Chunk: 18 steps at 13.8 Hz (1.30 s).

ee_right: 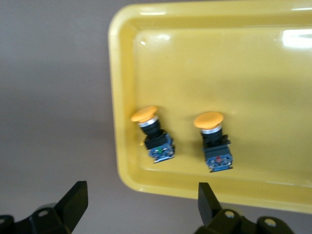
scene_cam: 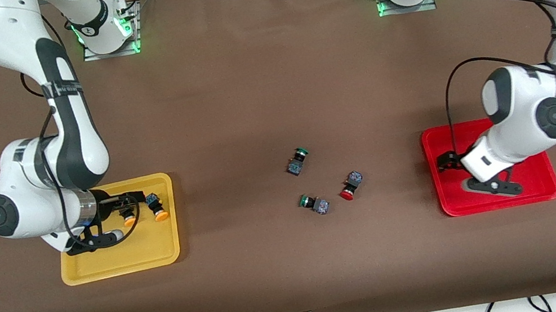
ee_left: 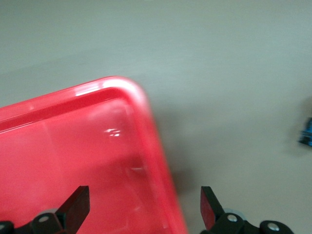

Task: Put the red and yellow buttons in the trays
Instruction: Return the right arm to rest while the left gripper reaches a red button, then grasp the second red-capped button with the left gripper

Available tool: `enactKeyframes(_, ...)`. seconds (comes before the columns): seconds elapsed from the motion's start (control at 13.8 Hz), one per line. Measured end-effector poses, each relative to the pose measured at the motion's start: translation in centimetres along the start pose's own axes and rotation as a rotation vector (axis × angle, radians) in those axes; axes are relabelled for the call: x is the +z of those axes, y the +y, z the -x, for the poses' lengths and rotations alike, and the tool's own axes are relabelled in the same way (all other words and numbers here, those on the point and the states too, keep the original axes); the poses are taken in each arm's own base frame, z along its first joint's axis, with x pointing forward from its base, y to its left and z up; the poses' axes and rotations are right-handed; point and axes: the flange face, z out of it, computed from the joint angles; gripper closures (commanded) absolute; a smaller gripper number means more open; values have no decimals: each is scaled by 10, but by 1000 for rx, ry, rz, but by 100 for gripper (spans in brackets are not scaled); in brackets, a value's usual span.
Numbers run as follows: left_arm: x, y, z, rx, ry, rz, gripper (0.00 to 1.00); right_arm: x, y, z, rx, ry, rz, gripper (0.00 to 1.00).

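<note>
Two yellow-orange buttons (scene_cam: 158, 205) (scene_cam: 127, 217) lie in the yellow tray (scene_cam: 123, 269) near its corner farthest from the front camera; they also show in the right wrist view (ee_right: 152, 134) (ee_right: 214, 139). My right gripper (scene_cam: 128, 200) (ee_right: 141, 200) is open and empty above that tray's (ee_right: 219, 58) rim. One red button (scene_cam: 349, 188) lies on the table mid-way between the trays. The other red one is not in view. My left gripper (scene_cam: 448, 161) (ee_left: 144, 207) is open and empty above a corner of the red tray (scene_cam: 498, 204) (ee_left: 73, 146).
Two green-capped switches (scene_cam: 299, 161) (scene_cam: 315, 204) lie on the brown cloth beside the red button. Both arms' bodies hang over their trays and hide parts of them.
</note>
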Motion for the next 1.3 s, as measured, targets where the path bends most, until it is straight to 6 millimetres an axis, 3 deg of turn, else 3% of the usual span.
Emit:
enactKeyframes(0.29,22,83,-17,120,53,3,0,-55,-44,26,13,22,67,0)
enactKeyframes(0.58,64,154,-25,215,126,17,0,-114,-39,59,-17,73,98,0)
enactKeyframes(0.94,80,199,-21,200,117,-24,0,-181,-19,119,-49,94,113,0)
enactKeyframes(1.16,91,227,-15,215,113,-83,0,-202,-12,141,-59,98,107,0)
enactKeyframes(1.3,101,233,-13,205,104,-98,0,-208,-14,147,-59,105,123,0)
